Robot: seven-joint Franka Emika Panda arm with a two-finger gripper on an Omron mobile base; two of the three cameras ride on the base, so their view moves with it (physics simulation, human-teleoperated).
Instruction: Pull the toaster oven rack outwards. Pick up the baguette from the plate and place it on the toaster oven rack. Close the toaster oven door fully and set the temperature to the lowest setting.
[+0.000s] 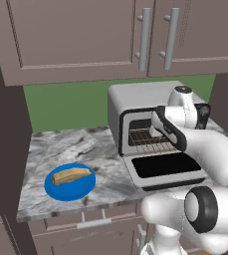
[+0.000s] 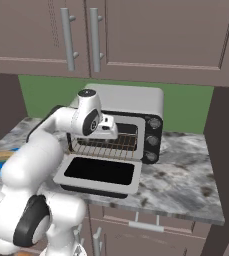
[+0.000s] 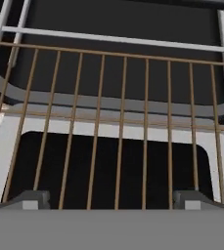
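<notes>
Lay far left on the marble counter (image 1: 51, 149): blue plate (image 1: 60, 191) bearing the baguette (image 1: 71, 175) across its middle, well apart from the oven. Stood further right against the green wall: toaster oven (image 1: 135, 97), toaster oven door (image 1: 166, 169) dropped flat onto the counter, glass facing up. Reached partly out over the door: toaster oven rack (image 3: 113, 122), brown bars running front to back. Hovered at the rack's front edge: gripper (image 3: 111, 199), tips spread wide, several bars between them, holding nothing.
</notes>
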